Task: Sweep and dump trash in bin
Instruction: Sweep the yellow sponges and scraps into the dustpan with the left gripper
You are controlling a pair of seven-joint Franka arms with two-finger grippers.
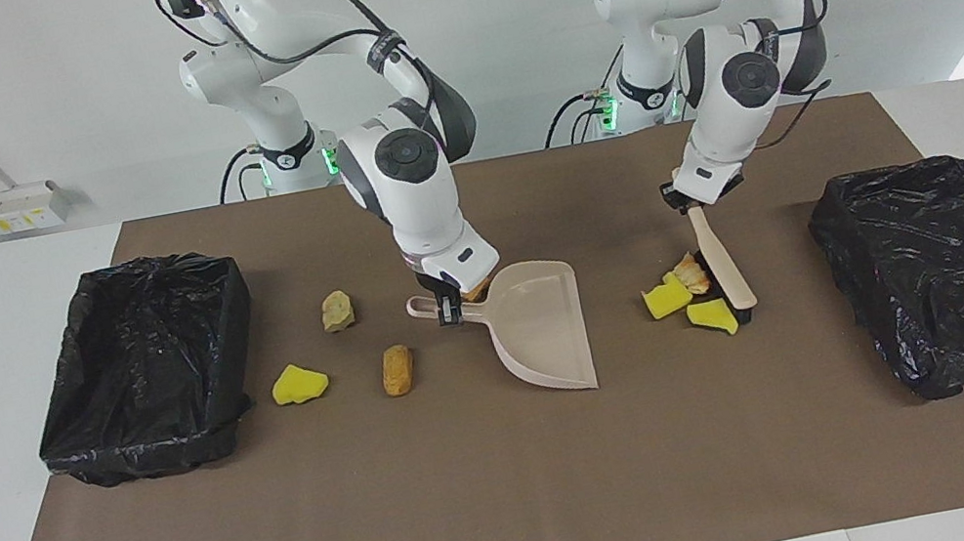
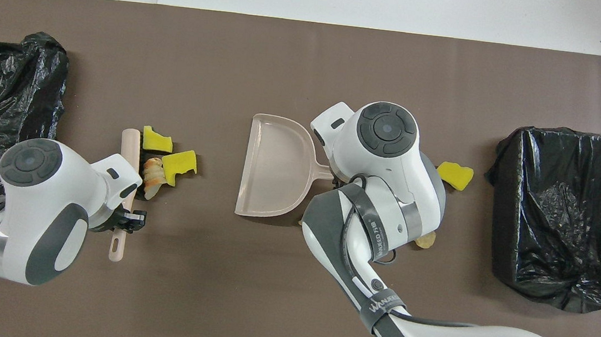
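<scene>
Right gripper point(image 1: 449, 308) pinches handle of beige plastic dustpan point(image 1: 541, 324) mid-mat. Left gripper point(image 1: 690, 200) clamps beige-handled black-bristle brush point(image 1: 726, 272), bristles touching two yellow sponge chunks point(image 1: 687, 306) and a pastry piece point(image 1: 693, 273). Other trash bits point(image 1: 336, 311) lie nearer the black-bagged bin point(image 1: 147, 364).

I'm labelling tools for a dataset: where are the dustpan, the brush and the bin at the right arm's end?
dustpan point(image 1: 542, 329): facing view, on the bare pan floor.
brush point(image 1: 722, 258): facing view, on the middle of its pale handle.
bin point(image 2: 564, 213): overhead view, on the black liner inside it.
</scene>
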